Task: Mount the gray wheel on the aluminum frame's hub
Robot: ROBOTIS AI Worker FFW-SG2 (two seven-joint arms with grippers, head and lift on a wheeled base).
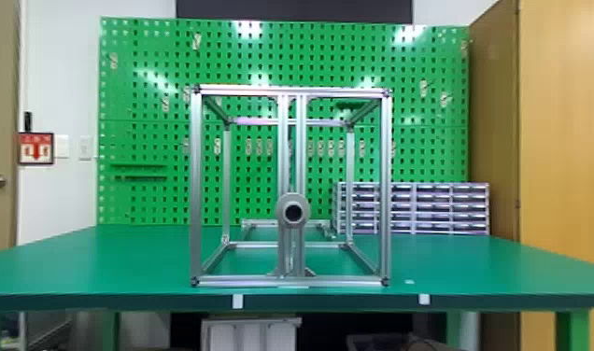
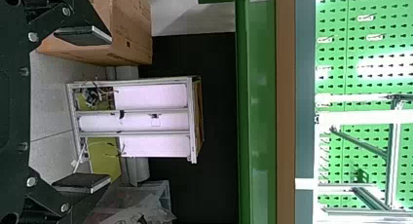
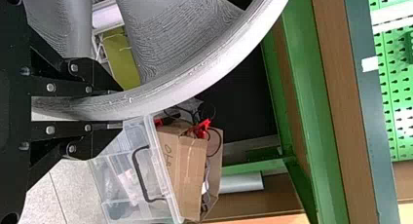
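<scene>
the right gripper is closed on the gray wheel, one finger on each side of its rim. the wheel is held apart from the hub, which sits low on the middle uprights of the frame. the frame stands on the green table, near its front edge. the left gripper is empty, fingers spread wide.

The head view is bright, with white glare high on the green pegboard and a soft sheen on the green tabletop. In the left wrist view, rails of the aluminum frame wash out to white beside near-black shadow. In the right, the gray wheel shades from pale rim to darker gray.
</scene>
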